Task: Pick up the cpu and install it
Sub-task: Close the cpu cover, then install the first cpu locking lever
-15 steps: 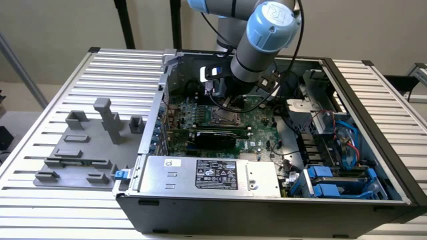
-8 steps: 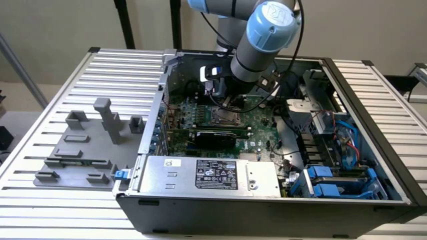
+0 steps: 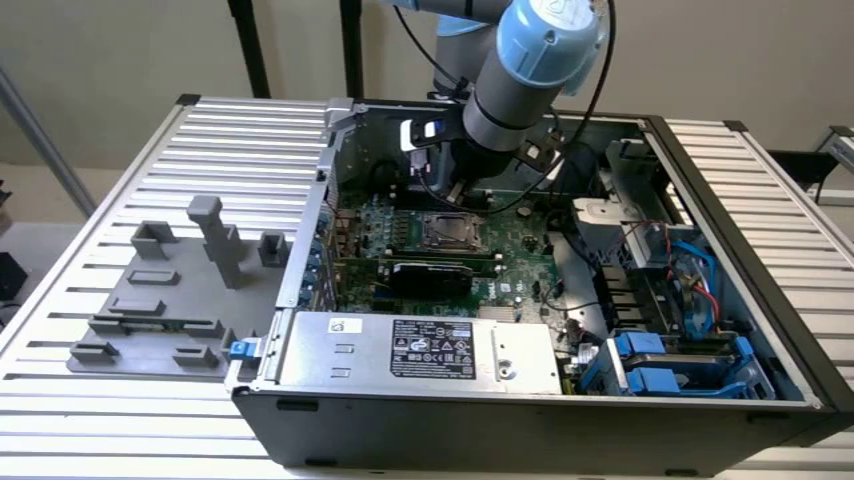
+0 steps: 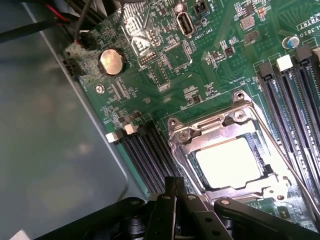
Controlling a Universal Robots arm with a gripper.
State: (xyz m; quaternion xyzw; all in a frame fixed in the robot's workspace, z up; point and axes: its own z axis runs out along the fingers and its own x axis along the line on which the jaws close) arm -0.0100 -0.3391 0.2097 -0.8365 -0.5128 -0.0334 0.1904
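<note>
The cpu (image 4: 227, 162), a flat square chip with a silvery-white top, lies inside the motherboard socket (image 4: 220, 125), ringed by the socket's metal frame. In the exterior view the socket (image 3: 441, 231) is in the middle of the green board inside the open computer case. My gripper (image 4: 169, 202) hovers just beside the socket, above the memory slots. Its black fingers are shut together with nothing between them. My arm comes down from the back of the case, and the gripper (image 3: 445, 188) hangs just behind the socket.
Black memory slots (image 4: 147, 152) run along both sides of the socket. A coin battery (image 4: 111, 61) sits further off on the board. The case wall (image 4: 50, 150) is close by. A power supply (image 3: 427, 347), blue drive bays (image 3: 661, 365) and a grey fixture plate (image 3: 167, 300) surround the board.
</note>
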